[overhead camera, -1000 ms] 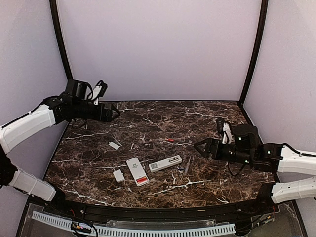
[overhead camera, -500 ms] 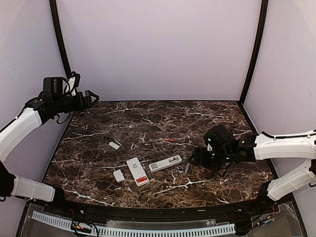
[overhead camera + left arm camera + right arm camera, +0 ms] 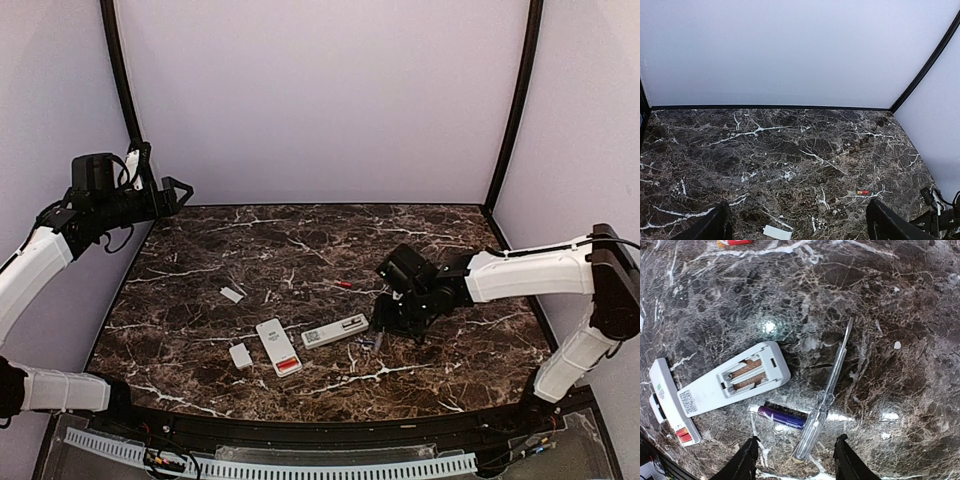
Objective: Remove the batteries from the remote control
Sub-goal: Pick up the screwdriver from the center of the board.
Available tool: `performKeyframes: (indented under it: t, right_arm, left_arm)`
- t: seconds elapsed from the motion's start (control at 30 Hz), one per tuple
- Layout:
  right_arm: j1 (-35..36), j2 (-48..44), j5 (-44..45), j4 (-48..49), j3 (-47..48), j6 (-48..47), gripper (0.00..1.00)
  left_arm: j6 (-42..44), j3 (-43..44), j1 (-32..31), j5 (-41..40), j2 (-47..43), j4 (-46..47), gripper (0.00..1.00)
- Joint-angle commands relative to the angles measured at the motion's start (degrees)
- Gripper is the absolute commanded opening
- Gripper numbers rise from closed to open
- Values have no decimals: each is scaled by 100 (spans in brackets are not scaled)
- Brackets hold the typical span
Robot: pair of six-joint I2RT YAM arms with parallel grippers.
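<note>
Presently, right pincer [image 3: 798, 440] half-spread, straddling clear screwdriver [image 3: 822, 400] beside purple battery [image 3: 781, 418] on bench [image 3: 900, 300], nothing gripped; left pincer [image 3: 798, 205] wide, empty, held above bench.

I count: one slim clear-handled metal screwdriver [image 3: 826, 390], lying on dark brown white-veined marble tabletop [image 3: 300, 240]; two small flat white rectangular covers [image 3: 232, 294] [image 3: 240, 355], apart.

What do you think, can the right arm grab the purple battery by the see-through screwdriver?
Probably yes. The right gripper hangs open just above the purple battery, and nothing covers it. The screwdriver lies close against the battery's end, so it might get bumped.
</note>
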Motion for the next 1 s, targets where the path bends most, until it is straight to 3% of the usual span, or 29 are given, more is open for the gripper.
performKeyframes:
  t: [0.0,0.37,0.97]
  right_arm:
    - [-27,405,199,-371,265,39,48]
    - [-2,1084,442,-694,765,-110,37]
    - [285,1683,870,-1153,1220,-172,27]
  left_arm:
    - [-45,-74,10,69,-89,-41,92]
    - [-59,-46,10,153,-76,-64,91]
    - [24,-35,9,21,-52,-128,90]
